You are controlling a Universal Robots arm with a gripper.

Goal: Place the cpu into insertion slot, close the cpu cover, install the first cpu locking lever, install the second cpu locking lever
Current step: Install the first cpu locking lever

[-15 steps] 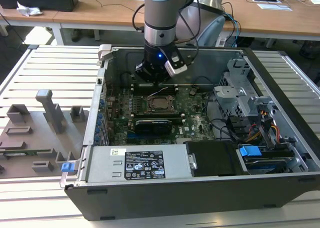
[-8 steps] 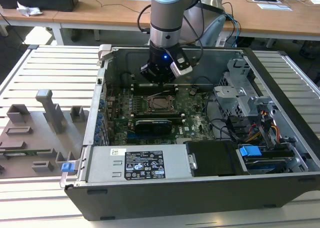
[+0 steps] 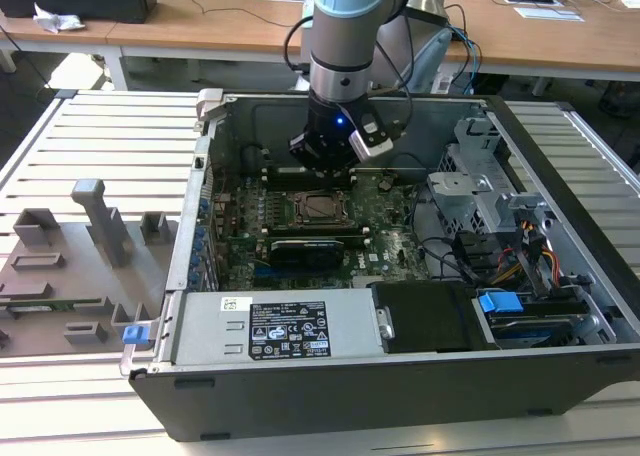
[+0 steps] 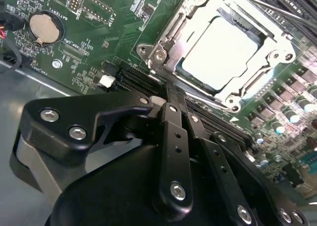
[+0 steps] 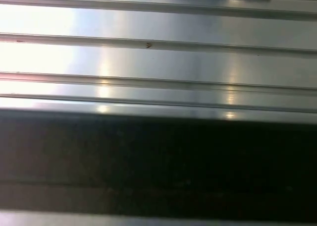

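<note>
Second wrist view: claw (image 4: 166, 94) just beside cpu cover (image 4: 173, 39)

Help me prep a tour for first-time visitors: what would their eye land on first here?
The blue-and-grey arm reaches down into the open computer case, and its end effector hangs just above the green motherboard. In the second wrist view, the cpu gleams pale silver, framed by the metal cpu cover, just beyond the end effector.

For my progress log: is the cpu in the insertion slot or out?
In: in the second wrist view the cpu lies flat inside the insertion slot, framed by its metal rim.
</note>
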